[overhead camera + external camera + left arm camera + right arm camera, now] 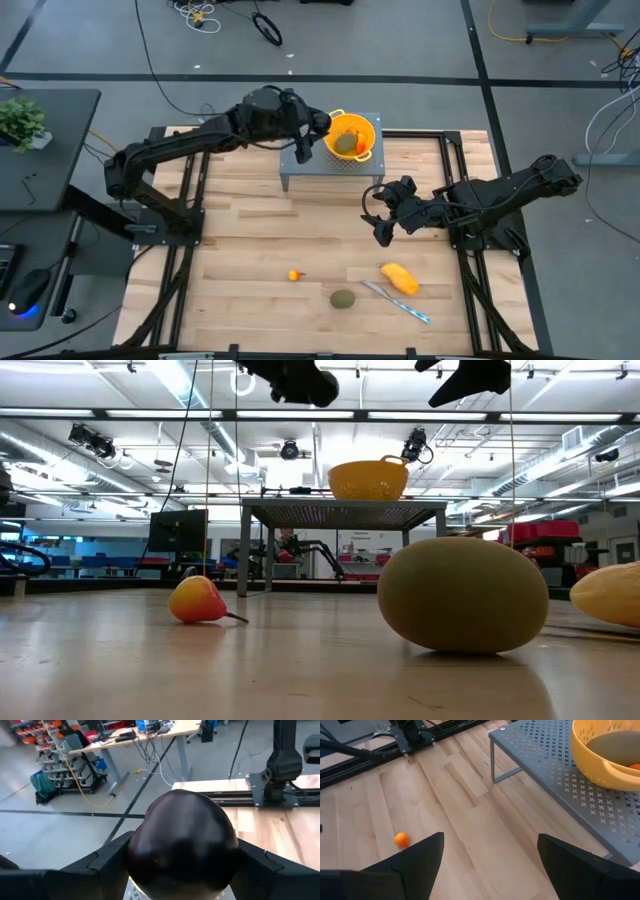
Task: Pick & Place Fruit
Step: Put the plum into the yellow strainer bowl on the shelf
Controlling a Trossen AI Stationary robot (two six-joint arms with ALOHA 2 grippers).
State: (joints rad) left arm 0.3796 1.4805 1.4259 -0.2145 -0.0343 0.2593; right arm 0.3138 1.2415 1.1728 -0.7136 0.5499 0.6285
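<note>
A dark blackish ball (182,845) sits between the fingers of my left gripper (318,125), high over the grey perforated stand (300,172) and beside the yellow colander (352,135). An olive-green fruit (345,144) lies inside the colander. On the table rest a yellow-orange oblong (400,278), an olive-green oval (343,298) and a tiny orange-red piece (294,275). My right gripper (381,216) hangs open above the table's middle right, with nothing between its fingers (415,860). My left gripper pinches the dark ball by its two opposite sides (137,855) between its two fingers (105,862). The fingers come nearly level from the table's left. The ball fills the gap between them and is lifted clear of the stand.
A slim silver-and-blue knife (397,300) lies next to the oblong near the front edge. The stand holds the colander (607,755) at the table's far middle. Bare wood (250,250) spreads left of the loose fruit.
</note>
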